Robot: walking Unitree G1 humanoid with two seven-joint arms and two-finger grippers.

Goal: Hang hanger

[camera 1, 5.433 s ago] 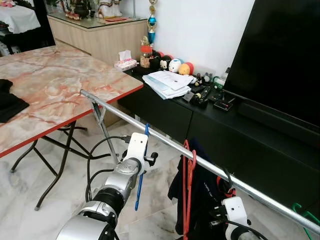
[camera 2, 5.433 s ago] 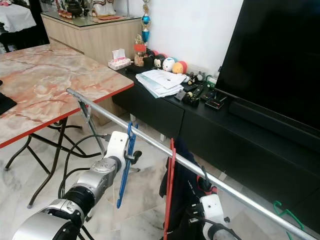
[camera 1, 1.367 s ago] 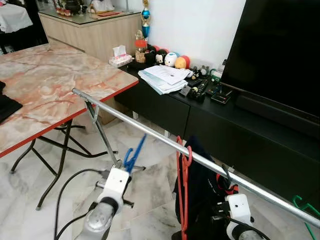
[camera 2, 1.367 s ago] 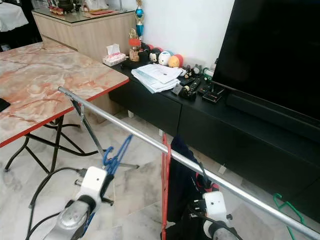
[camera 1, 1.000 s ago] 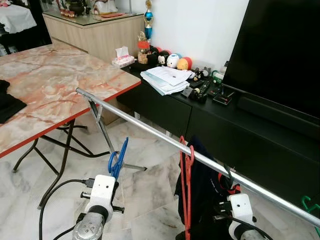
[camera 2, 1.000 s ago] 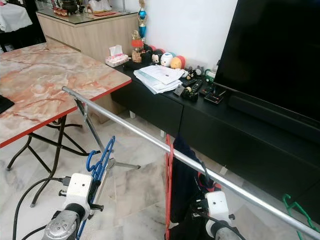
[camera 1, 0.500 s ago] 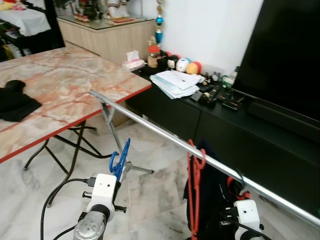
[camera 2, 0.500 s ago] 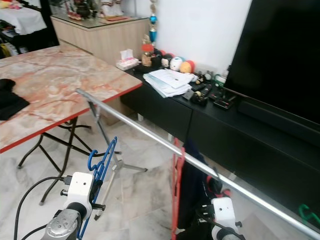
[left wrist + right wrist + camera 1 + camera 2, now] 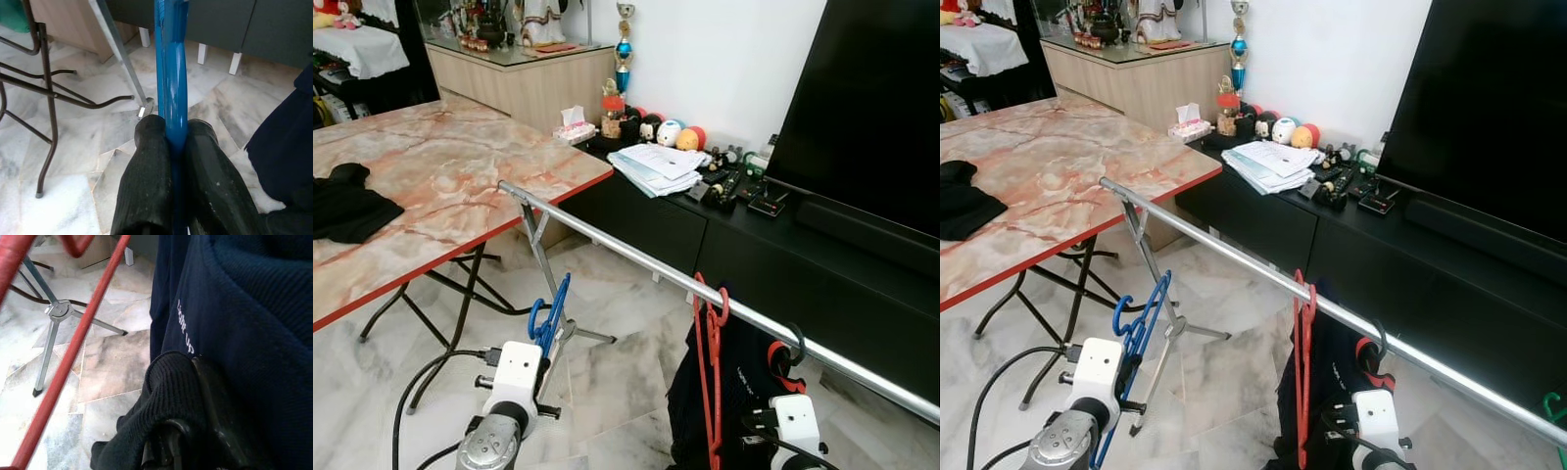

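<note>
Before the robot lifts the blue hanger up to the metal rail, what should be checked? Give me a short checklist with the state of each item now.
1. Grip on the blue plastic hanger: ok. The left gripper has both black fingers pressed against it.
2. Hanger on the silver metal rail: not ok. The hanger is below the rail, well above the floor.
3. Free stretch of rail: ok. It is bare between its end by the marble-pattern table and the red hanger.
4. Hook direction: cannot tell. The hook is at the top end, but which way it opens is unclear.
5. Right gripper: cannot tell. It sits against the dark navy garment; knit fabric covers its fingers.
</note>
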